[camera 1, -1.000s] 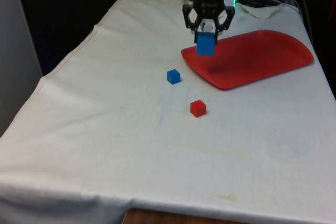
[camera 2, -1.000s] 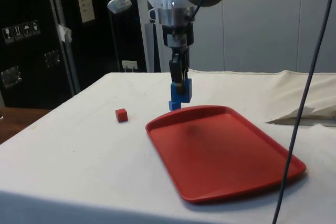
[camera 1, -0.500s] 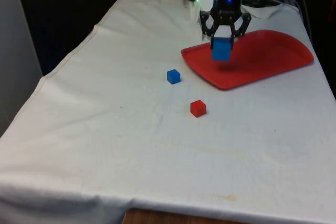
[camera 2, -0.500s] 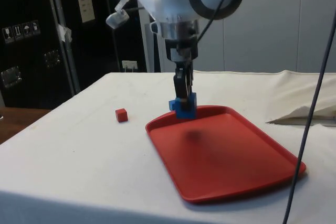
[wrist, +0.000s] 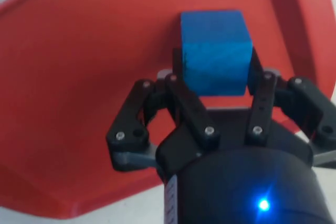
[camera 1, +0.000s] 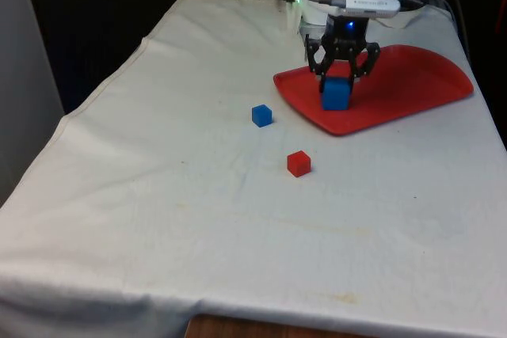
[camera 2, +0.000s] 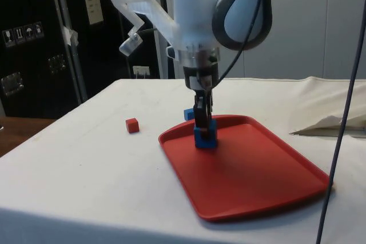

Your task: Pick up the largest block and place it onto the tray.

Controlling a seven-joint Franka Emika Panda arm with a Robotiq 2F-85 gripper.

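The large blue block [camera 1: 335, 94] is down at the red tray [camera 1: 396, 85], near the tray's corner closest to the small blocks. My gripper [camera 1: 337, 85] is shut on the large blue block [camera 2: 205, 135], fingers on its two sides. In the side view the block looks to rest on the tray [camera 2: 251, 170] floor. In the wrist view the large blue block [wrist: 214, 51] sits between the black fingers [wrist: 178, 95] over the red tray [wrist: 94, 66].
A small blue block [camera 1: 262, 115] lies on the white cloth towards the front view's left of the tray, also seen behind the gripper as a small blue block [camera 2: 188, 114]. A small red block [camera 1: 299, 163] lies nearer the front, shown as the red block [camera 2: 132, 124] in the side view.
The gripper carried the large blue block from the tray's edge over the tray and lowered it down to the tray floor. The two small blocks stayed put.
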